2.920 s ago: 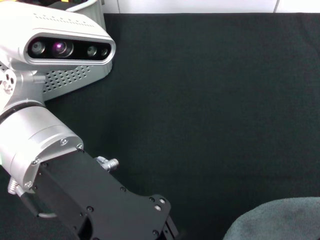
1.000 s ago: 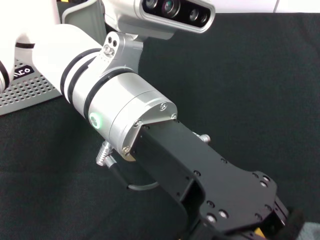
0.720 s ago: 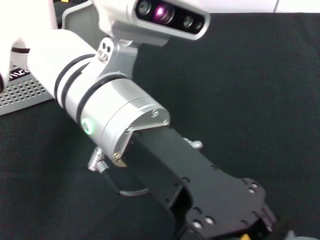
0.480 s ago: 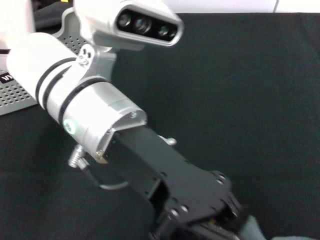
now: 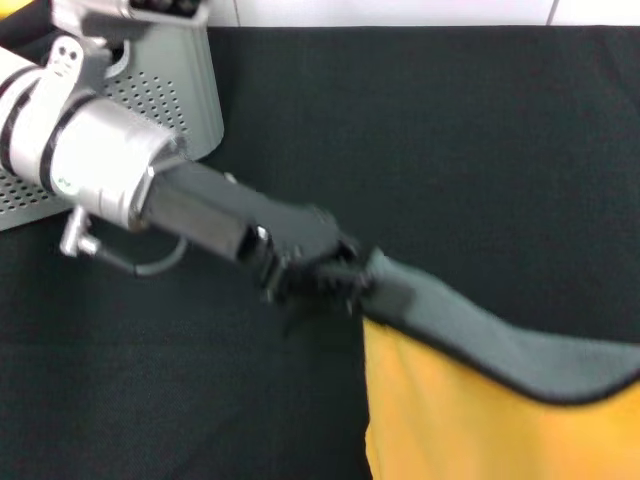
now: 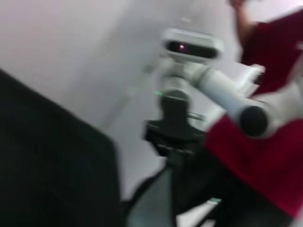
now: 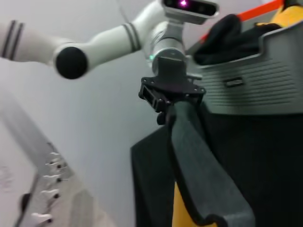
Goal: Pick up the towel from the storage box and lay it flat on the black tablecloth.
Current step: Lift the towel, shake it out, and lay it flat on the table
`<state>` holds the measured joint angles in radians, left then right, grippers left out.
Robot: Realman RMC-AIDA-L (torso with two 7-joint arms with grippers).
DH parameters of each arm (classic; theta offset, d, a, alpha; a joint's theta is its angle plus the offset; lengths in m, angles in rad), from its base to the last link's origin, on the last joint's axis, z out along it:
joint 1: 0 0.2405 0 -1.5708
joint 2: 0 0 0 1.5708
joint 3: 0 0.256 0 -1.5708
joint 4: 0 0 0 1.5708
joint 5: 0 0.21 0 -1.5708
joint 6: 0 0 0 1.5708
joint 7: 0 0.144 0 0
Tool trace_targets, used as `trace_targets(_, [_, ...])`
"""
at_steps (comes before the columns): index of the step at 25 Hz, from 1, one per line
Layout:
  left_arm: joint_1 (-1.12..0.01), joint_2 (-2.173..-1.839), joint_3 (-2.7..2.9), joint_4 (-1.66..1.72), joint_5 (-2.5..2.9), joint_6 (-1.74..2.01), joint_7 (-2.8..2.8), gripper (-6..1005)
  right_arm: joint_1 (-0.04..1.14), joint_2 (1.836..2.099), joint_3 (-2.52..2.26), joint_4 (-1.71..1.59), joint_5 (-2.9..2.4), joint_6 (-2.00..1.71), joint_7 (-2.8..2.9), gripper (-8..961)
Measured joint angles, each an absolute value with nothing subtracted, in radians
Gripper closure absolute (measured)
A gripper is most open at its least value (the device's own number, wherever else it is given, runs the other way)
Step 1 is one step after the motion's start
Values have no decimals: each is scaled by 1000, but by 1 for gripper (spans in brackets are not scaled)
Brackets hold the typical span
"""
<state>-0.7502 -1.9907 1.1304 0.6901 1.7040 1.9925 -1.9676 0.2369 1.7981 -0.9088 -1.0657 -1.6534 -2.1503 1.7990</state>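
left claw (image 5: 335, 272): frame centre, clenched on a corner of the towel (image 5: 470, 400) | towel: lower right of frame, yellow face toward camera, grey face folded over along its top, over the black tablecloth (image 5: 450, 150) | storage box (image 5: 170, 100): upper left | right claw: shut
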Motion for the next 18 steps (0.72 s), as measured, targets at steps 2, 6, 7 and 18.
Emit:
trace_targets(2, [-758,-1990,1047,686,1800,1941,-1970,958,281,1821,-840,-1031,-1743,-2147,1774,948])
trace_targets(6, [-785,-1991,1028,684,1912,1835,-1985,957,347,1857,-725,-987,-1900,-2097,1728,948])
trace_targets(7, [-796,-1993,1027,683,1946,1805,-1991,957,360,1862,-709,-977,-1927,-2070,1718,948])
trace_targets(18, [-836,-1999,1029,683,2083,1608,-2049,957,484,1864,-705,-842,-2003,-1764,1667,948])
